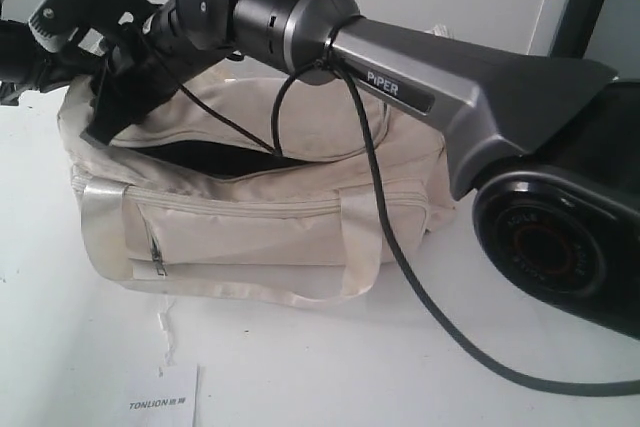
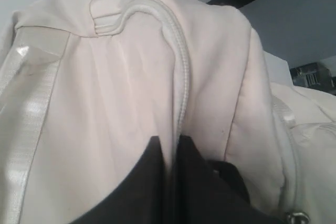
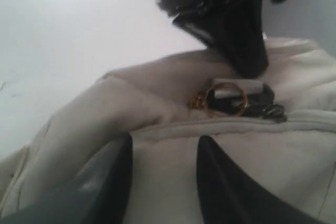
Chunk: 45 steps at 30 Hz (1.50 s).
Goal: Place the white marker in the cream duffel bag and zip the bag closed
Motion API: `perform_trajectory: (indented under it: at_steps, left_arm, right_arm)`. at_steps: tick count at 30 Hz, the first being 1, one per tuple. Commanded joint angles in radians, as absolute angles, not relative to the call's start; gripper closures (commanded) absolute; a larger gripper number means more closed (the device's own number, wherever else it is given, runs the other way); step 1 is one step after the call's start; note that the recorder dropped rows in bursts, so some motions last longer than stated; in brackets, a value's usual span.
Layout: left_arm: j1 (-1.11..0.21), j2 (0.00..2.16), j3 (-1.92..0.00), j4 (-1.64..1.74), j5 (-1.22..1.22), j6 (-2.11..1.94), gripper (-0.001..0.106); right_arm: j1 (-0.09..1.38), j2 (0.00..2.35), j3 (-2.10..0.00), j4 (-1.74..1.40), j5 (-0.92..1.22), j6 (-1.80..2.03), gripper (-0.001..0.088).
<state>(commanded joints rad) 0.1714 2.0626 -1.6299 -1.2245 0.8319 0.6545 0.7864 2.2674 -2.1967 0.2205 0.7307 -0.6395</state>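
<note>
Left wrist view: left gripper [image 2: 169, 142] clenched on cream duffel bag [image 1: 280, 227] seam; right wrist view: right gripper [image 3: 165, 140] released over bag beside gold ring [image 3: 227, 98]; white marker unseen; bag on white table [image 1: 300, 357].

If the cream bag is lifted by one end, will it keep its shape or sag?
It would probably sag: the bag is creased and slumped. It seems light, since its sides cave in. The shiny strap may slip when gripped.
</note>
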Motion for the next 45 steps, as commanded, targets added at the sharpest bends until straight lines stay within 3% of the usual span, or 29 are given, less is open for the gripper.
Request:
perform_trajectory:
  at_steps: [6, 13, 20, 34, 37, 40, 43, 45]
  left_arm:
    - [0.175, 2.038, -1.63, -1.226, 0.888, 0.648, 0.105]
    - [0.176, 2.024, -1.63, -1.224, 0.946, 0.604, 0.105]
    - [0.176, 2.024, -1.628, -1.218, 0.937, 0.603, 0.105]
    - [0.176, 2.024, -1.628, -1.224, 0.937, 0.601, 0.105]
    - [0.176, 2.024, -1.628, -1.224, 0.935, 0.601, 0.105]
    - [0.176, 2.024, -1.628, -1.224, 0.933, 0.601, 0.105]
    - [0.176, 2.026, -1.628, -1.226, 0.928, 0.601, 0.105]
    - [0.176, 2.026, -1.628, -1.226, 0.921, 0.601, 0.105]
  right_arm:
    - [0.786, 2.227, -2.197, 0.205, 0.686, -0.649, 0.0407]
    - [0.788, 2.262, -2.197, 0.21, 0.498, -0.676, 0.0392]
    - [0.8, 2.317, -2.197, 0.216, 0.456, -0.678, 0.0293]
    - [0.801, 2.401, -2.197, 0.197, 0.389, -0.678, 0.0292]
    - [0.801, 2.413, -2.197, 0.182, 0.403, -0.678, 0.0364]
    - [0.801, 2.413, -2.197, 0.182, 0.435, -0.678, 0.0562]
    - [0.801, 2.407, -2.197, 0.16, 0.487, -0.676, 0.0826]
    - [0.801, 2.392, -2.197, 0.153, 0.515, -0.676, 0.0868]
